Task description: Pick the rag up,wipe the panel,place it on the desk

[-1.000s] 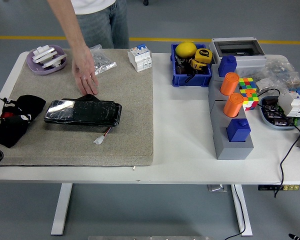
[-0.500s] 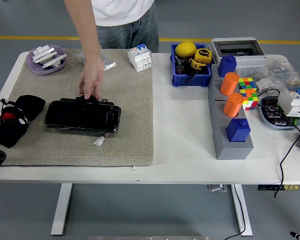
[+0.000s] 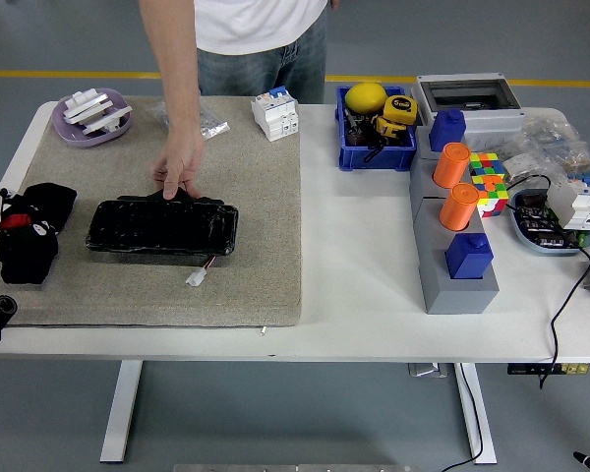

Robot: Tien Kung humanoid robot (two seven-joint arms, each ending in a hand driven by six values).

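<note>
From my head camera: a glossy black rectangular panel (image 3: 163, 227) lies flat on the beige felt mat (image 3: 256, 197), and a person's hand (image 3: 180, 167) presses fingertips on its far edge. My left hand (image 3: 2, 258) sits empty at the mat's left edge, well apart from the panel. Further right on the white table (image 3: 354, 256): a blue bin (image 3: 376, 149) with yellow objects, and a grey block (image 3: 450, 258) carrying orange cylinders (image 3: 456, 187).

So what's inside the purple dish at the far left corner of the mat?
The purple dish holds several white plastic parts stacked loosely on top of one another. Whatever lies beneath them in the bowl is covered and cannot be seen.
</note>
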